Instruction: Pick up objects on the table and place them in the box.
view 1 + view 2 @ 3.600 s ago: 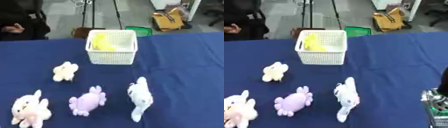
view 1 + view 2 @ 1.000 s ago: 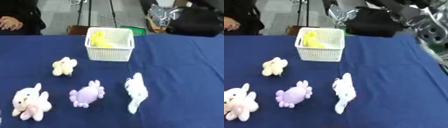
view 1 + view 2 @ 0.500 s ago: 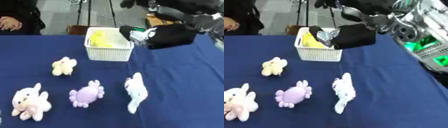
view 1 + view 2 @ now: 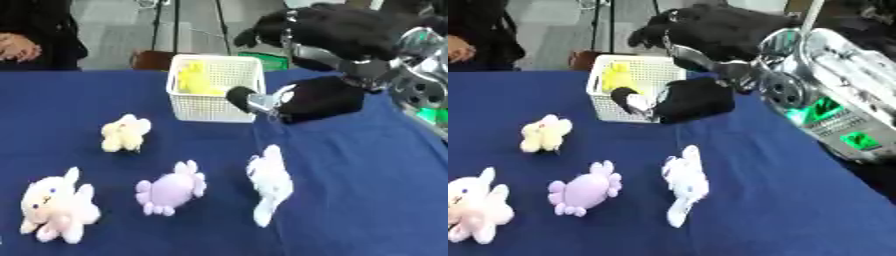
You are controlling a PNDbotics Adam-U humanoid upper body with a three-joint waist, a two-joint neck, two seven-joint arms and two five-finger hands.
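A white mesh basket (image 4: 214, 107) stands at the back of the blue table, with a yellow toy (image 4: 194, 80) inside. In front of it lie a cream plush (image 4: 124, 132), a purple plush (image 4: 171, 189), a long white plush (image 4: 269, 181) and a pale pink bunny (image 4: 59, 207). My black right hand (image 4: 324, 97) hangs above the table just right of the basket, over the spot behind the white plush. Its fingers are spread and its thumb points left toward the basket's front corner. It is open and holds nothing. My left hand does not show.
My silver right forearm (image 4: 833, 100) fills the upper right and hides the table's right side. Tripod legs (image 4: 175, 25) stand on the floor behind the table's far edge. Bare blue cloth (image 4: 367, 200) lies at the right front.
My right arm has swung in from the upper right and come down; the hand now hangs lower, beside the basket and nearer the white plush. The toys have not moved.
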